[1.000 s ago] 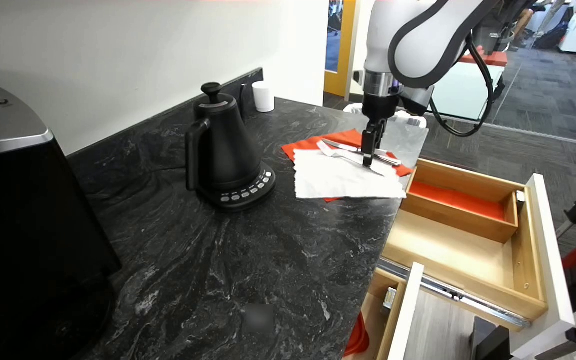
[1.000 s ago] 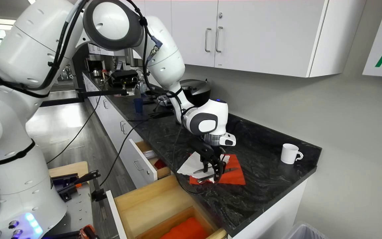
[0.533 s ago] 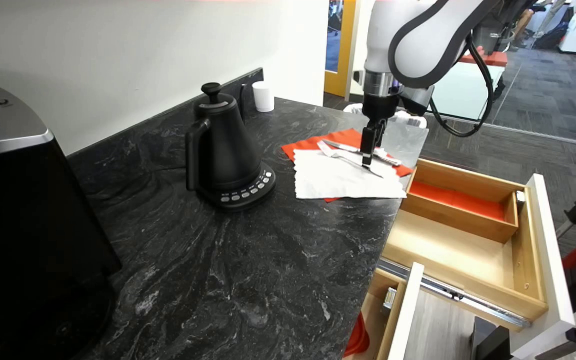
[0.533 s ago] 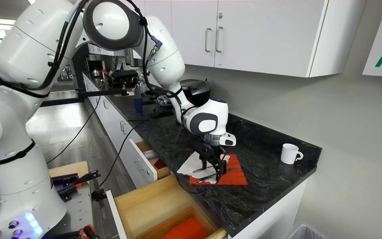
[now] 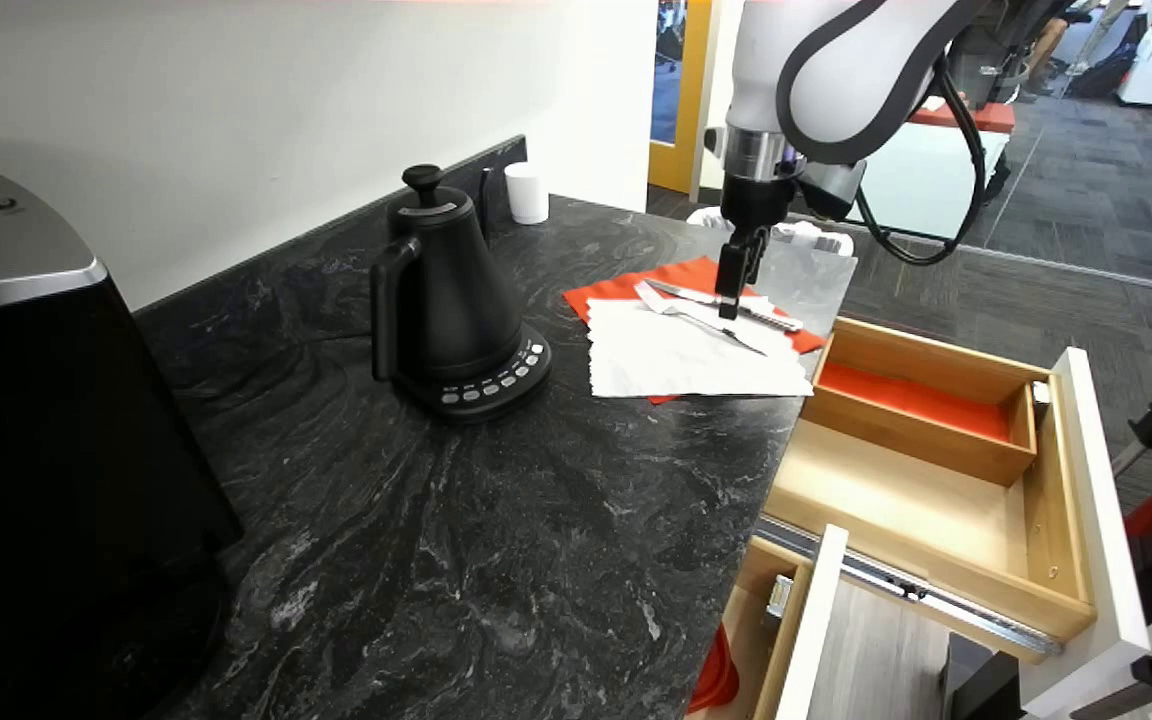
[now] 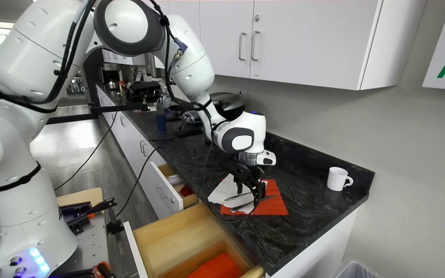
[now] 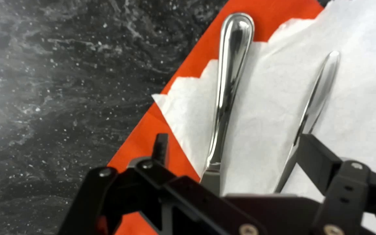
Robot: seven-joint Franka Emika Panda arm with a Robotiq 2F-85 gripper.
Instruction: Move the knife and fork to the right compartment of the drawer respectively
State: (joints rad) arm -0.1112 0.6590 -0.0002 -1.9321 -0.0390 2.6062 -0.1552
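A silver knife [image 7: 230, 81] and fork [image 7: 320, 88] lie side by side on a white paper napkin over a red one; both show in both exterior views. My gripper [image 7: 237, 156] is open just above them, with nothing gripped. In the wrist view the knife runs between the fingers, while the right finger [image 7: 318, 161] overlaps the fork's shaft; whether it touches cannot be told. The fork's tines [image 5: 652, 297] are hidden in the wrist view. Beside the counter the drawer [image 5: 906, 490] is pulled out; its right compartment [image 5: 916, 400] has a red floor and holds no cutlery.
A black kettle [image 5: 451, 280] stands on the dark counter [image 5: 496, 540]. At the wall sits a white mug [image 6: 337, 178]. Another drawer [image 5: 766, 650], partly pulled out, is beside the first. A loose cable [image 6: 207, 185] hangs by the gripper.
The jaws have spread wider over the last second. My gripper has then risen a little above the napkins. Knife and fork stay on the counter.
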